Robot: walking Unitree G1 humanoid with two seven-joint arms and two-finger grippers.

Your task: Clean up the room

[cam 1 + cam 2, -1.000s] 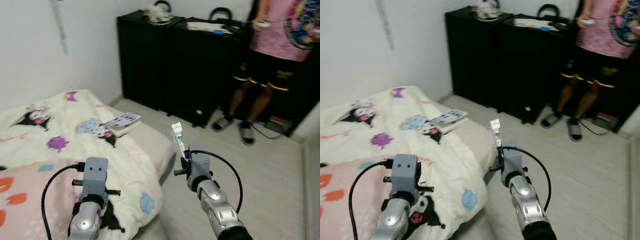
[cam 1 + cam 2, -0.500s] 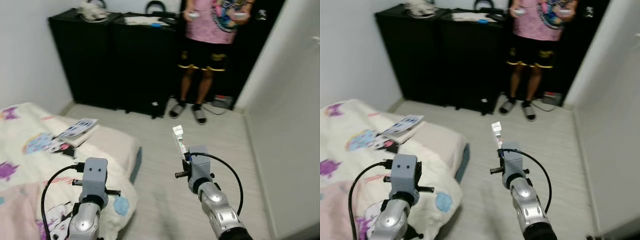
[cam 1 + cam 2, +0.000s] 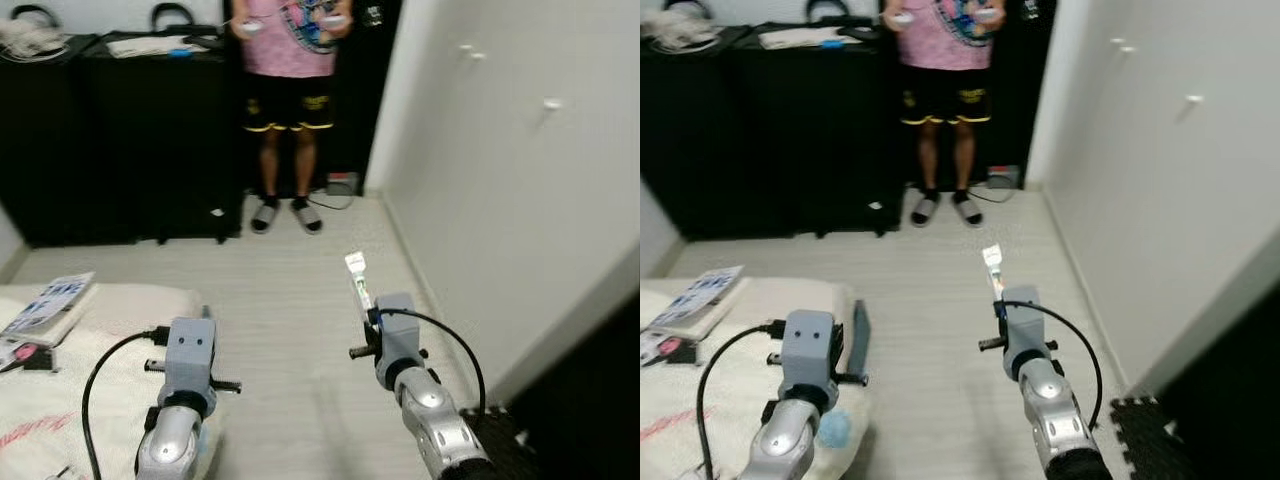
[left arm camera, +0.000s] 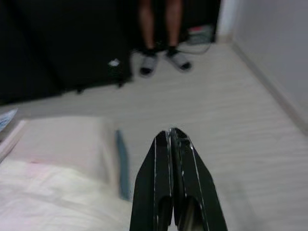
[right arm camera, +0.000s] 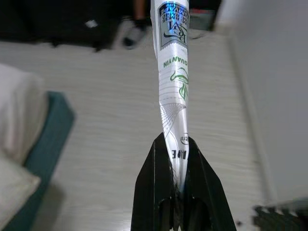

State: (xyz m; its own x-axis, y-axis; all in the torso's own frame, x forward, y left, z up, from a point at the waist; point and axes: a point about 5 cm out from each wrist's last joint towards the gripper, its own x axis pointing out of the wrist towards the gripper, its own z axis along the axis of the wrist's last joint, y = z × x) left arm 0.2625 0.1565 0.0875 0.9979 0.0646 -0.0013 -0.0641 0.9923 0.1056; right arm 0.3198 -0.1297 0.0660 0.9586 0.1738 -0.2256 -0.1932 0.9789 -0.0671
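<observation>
Pale plank floor [image 3: 300, 290] runs to black cabinets [image 3: 120, 140], where a person [image 3: 290, 60] stands. Right pincer [image 5: 177, 159] is clamped on the lower end of a flattened tube [image 5: 172, 72], held upright. It looks light, soft and slick, so gripping near its base suits. Left pincer [image 4: 172, 139] is closed, empty, beside the bed [image 3: 60, 350].

Your right end effector [image 5: 176, 166]: matt black plastic fingers [image 5: 155, 178] pinching glossy printed sachet [image 5: 172, 72], crinkled foil-like film. Beneath it, floor [image 3: 300, 300] pale wood-look planks, smooth. Beside left end effector [image 4: 172, 144], bed [image 4: 57, 159] soft matt cloth.
</observation>
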